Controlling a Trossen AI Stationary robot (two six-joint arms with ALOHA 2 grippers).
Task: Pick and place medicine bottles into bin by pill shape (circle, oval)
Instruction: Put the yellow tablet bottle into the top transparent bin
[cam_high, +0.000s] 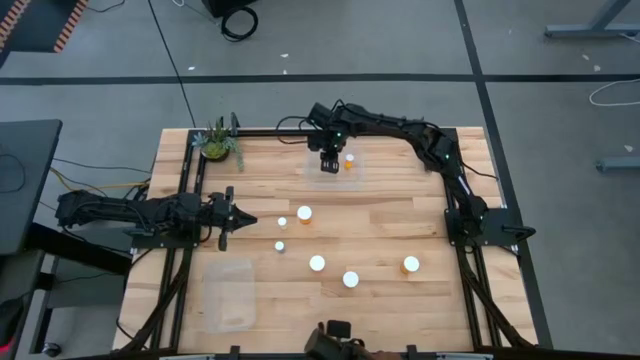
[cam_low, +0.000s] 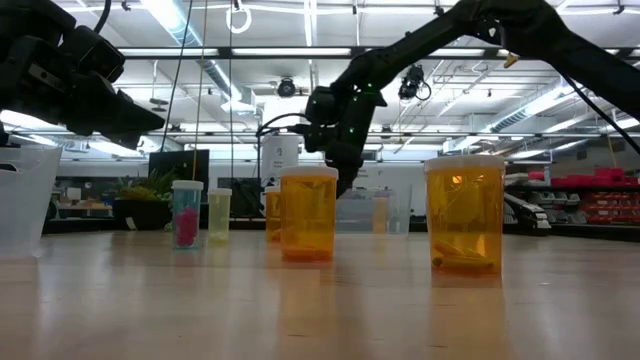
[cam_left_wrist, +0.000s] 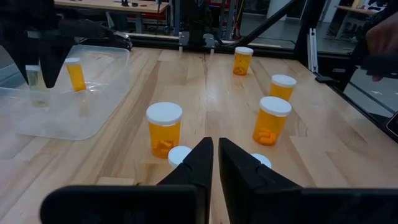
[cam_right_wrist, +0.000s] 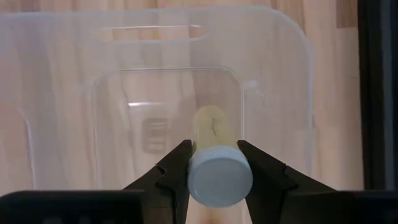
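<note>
We hold a narrow pale translucent bottle with a white cap (cam_right_wrist: 219, 177) clamped in our right gripper (cam_right_wrist: 213, 169) above the clear plastic bin (cam_right_wrist: 273, 74) at twelve o'clock for dropping, while our left gripper (cam_left_wrist: 215, 163) waits clenched and empty at nine o'clock.

Worktop (cam_high: 400, 310): pale wood planks, butcher-block pattern, framed by dark rails. Small green potted plant (cam_high: 218, 144) at the far left corner, just beside the rail; in the low view it reads as a dark clump of leaves (cam_low: 143, 190) against the room behind. Floor (cam_high: 520, 40) is grey concrete crossed by dark tape lines. Black cable coil (cam_high: 239, 21) lies on the floor beyond the worktop. White cable loop (cam_high: 612, 93) on the floor at far right. Ceiling strip lights (cam_low: 190, 30) run overhead in the low view.
</note>
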